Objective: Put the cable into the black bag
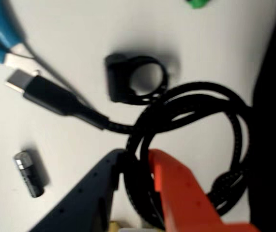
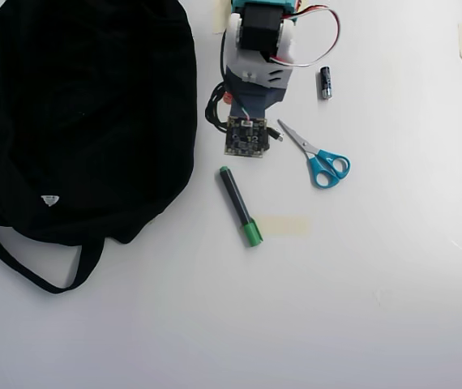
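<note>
Above the white table [image 2: 377, 308], at 3 o'clock of the black bag [image 2: 85, 113], the light, limp braided cable [image 1: 196, 111] is straddled across its bundled coil strands by the nearly closed pincer [image 1: 137, 159], where 1 secure hold seems best taken.

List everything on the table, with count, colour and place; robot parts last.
cable: one, black braided, coiled beside the bag, held in the claw
black bag: one, black, left side of overhead view
scissors: one, blue handles, right of the arm
marker: one, black with green cap, below the arm
battery: one, dark, right of the arm
clip ring: one, black, beside the cable
tape pieces: several, beige, scattered
claw: one, dark and orange fingers, closed on the cable
</note>
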Tool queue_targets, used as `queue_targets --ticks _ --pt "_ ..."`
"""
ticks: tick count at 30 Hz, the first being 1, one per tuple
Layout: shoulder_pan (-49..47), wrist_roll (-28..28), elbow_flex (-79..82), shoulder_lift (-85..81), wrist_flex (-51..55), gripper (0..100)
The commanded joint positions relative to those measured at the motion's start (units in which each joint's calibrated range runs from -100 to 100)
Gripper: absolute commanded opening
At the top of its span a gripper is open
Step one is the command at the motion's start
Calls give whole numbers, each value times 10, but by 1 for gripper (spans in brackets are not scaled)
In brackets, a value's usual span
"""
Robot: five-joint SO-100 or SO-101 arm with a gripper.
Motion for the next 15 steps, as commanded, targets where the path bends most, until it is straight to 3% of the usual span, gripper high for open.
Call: queue_targets --ticks 1,15 --pt "50 10 -12 -28 -3 2" --pt "208 13 -12 -15 -48 2"
